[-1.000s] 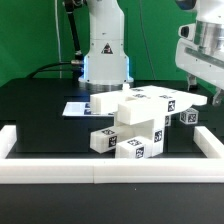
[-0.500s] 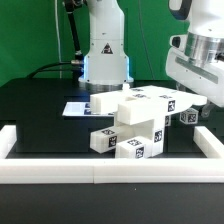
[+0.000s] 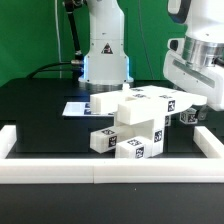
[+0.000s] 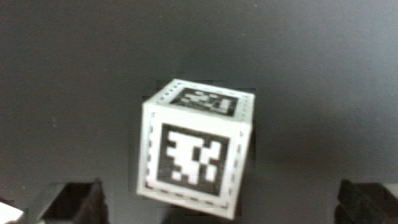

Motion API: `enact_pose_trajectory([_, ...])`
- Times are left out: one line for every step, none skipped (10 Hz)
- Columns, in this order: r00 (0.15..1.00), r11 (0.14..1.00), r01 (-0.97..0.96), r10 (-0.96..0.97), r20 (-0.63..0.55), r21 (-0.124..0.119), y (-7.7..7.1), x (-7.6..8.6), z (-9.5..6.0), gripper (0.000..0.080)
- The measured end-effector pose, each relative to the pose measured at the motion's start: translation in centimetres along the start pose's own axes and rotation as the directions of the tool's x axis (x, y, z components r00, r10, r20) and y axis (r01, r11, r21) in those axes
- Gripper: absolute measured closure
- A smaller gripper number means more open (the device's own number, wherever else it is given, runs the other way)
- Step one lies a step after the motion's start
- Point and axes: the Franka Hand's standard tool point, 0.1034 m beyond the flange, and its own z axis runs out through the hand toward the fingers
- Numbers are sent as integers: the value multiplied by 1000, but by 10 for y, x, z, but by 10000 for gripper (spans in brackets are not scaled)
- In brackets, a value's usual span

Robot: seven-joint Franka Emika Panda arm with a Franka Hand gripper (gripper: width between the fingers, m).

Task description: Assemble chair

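Chair parts (image 3: 140,122) white, bearing black-and-white square tags (image 4: 192,155); surface (image 3: 35,115) black; border rails (image 3: 60,172) white; backdrop (image 3: 30,40) green.

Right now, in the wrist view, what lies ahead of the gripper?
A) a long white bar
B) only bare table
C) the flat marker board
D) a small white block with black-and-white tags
D: the wrist view shows a small white block with tags on two faces, standing on the black table, with the open gripper not touching it.
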Motion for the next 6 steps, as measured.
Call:
enact_pose_trajectory([1000, 1000, 3, -3, -3, -8, 2, -2, 5, 151])
enact_pose_trajectory([1000, 1000, 6, -6, -7, -15, 3, -3, 8, 151])
enact_pose_trajectory([1000, 1000, 7, -7, -10, -21, 4, -3, 12, 151])
enact_pose_trajectory([1000, 999, 8, -9, -15, -31, 6, -3, 16, 151])
enact_pose_trajectory([1000, 999, 10, -10, -16, -34, 7, -4, 18, 151])
enact_pose_trajectory([1000, 999, 9, -10, -16, -34, 7, -5, 18, 151])
